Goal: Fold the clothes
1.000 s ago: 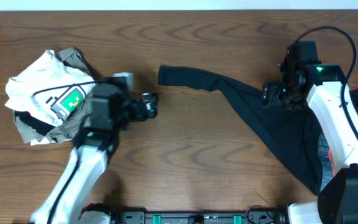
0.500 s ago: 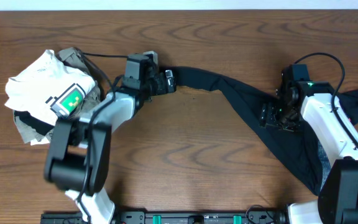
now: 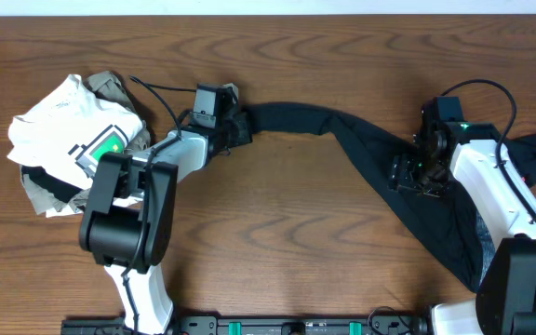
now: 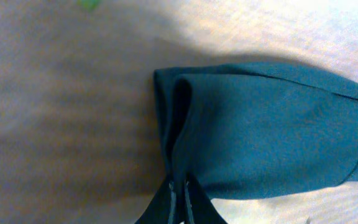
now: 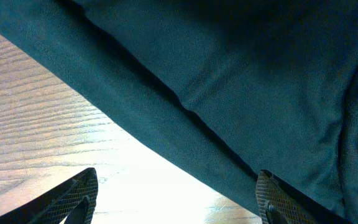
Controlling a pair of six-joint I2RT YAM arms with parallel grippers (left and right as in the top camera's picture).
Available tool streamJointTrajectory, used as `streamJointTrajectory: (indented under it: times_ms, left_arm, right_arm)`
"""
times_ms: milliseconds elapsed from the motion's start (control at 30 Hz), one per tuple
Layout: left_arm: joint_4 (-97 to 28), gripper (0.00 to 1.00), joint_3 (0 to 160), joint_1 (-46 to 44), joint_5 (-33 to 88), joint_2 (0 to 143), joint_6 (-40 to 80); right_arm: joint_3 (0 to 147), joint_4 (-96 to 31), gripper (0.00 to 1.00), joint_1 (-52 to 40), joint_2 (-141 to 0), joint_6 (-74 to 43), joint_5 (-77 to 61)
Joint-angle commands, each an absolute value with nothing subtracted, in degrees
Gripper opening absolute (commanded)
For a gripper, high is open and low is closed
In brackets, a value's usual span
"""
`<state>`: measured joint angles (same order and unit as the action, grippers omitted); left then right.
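Black pants (image 3: 370, 154), thin fabric, lying flat, one leg stretched out with a bend in it. Cuff end (image 4: 166, 106) bunched, pinched between left gripper (image 4: 179, 190) jaws; upper-leg fabric under spread right gripper (image 5: 176, 193) jaws.

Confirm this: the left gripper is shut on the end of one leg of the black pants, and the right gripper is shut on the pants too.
Wrong on the right gripper: the right wrist view shows its fingers wide apart over the pants, gripping nothing. The left gripper is indeed shut on the end of one leg.
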<state>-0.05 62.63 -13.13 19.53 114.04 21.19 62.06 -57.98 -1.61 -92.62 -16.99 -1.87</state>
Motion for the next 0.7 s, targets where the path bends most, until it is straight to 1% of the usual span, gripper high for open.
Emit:
streamJointTrajectory:
  times_ms: [0, 167, 333, 467, 567, 667]
  left_arm:
    - [-6.3, 0.06, 61.9, -9.6, 17.8, 111.5, 21.1]
    - [-16.8, 0.06, 61.9, -3.2, 14.2, 102.8, 20.6]
    - [-25.9, 0.06, 61.9, 1.0, 14.3, 94.5, 20.7]
    - [-29.6, 0.06, 61.9, 1.3, 14.3, 91.4, 20.4]
    - [-31.3, 0.06, 61.8, 0.8, 14.3, 91.3, 20.4]
    - [-33.5, 0.06, 61.7, 0.8, 14.3, 91.3, 20.4]
  right_arm:
    - [61.8, -58.0, 0.8, -0.9, -92.9, -17.8, -1.5]
    - [61.8, -58.1, 0.81, 0.2, -92.9, -17.8, -1.5]
    - [61.8, -56.9, 0.81, 1.6, -92.9, -19.3, -1.5]
    - [61.8, -56.1, 0.82, 2.7, -92.9, -19.3, -1.5]
    - [61.8, -58.0, 0.81, 2.8, -92.9, -18.1, -1.4]
    - [61.7, -60.3, 0.8, 2.8, -92.9, -20.3, 3.4]
